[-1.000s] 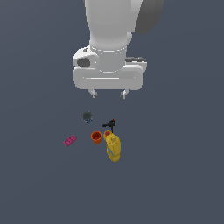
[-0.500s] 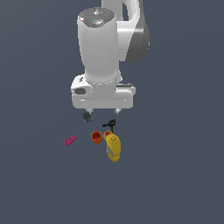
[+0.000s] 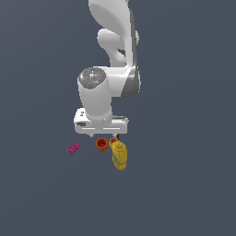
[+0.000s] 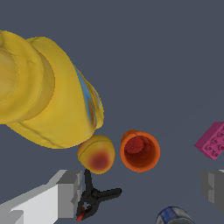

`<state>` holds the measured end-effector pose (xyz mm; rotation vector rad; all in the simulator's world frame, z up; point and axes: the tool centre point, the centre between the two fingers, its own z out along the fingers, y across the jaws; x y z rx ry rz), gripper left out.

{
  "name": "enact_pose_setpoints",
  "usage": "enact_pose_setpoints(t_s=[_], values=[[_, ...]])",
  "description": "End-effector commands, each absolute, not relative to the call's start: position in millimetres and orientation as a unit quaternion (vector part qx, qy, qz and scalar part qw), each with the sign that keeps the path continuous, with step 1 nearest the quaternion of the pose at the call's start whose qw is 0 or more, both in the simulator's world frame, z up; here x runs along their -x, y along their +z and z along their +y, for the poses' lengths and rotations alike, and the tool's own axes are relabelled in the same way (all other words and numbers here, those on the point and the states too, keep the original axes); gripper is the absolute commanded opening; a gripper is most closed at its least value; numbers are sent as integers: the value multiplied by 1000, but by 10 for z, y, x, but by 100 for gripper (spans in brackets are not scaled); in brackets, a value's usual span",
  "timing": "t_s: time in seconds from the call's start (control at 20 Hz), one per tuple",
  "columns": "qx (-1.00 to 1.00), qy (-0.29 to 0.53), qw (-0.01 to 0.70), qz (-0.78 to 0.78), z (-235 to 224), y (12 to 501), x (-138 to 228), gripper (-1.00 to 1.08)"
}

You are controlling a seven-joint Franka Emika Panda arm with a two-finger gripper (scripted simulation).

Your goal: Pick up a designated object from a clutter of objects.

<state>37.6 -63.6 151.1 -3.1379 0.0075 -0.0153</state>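
step in hand: approach. fingers spread and empty, above the clutter. the orange cup stands upright just ahead of the gap, beside the round orange fruit. next: centre over cup, descend, avoid the fruit.

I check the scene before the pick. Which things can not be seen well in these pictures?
- Black-and-red tool: hidden behind the arm in the exterior view.
- Dark round piece: cut by the wrist view's edge; not visible in the exterior view.
- Yellow bottle: cut by the wrist view's edge.
- Pincer: only the fingers show, at the wrist view's edge.
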Motion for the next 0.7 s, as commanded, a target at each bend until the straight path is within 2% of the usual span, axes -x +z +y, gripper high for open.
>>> enact_pose_setpoints(t_s=[0.0, 0.3, 0.65], values=[[1000, -4, 1, 2, -702, 1292, -359, 100], [1000, -1, 0, 2, -802, 966, -307, 100], [1000, 1, 0, 3, -823, 893, -289, 100]])
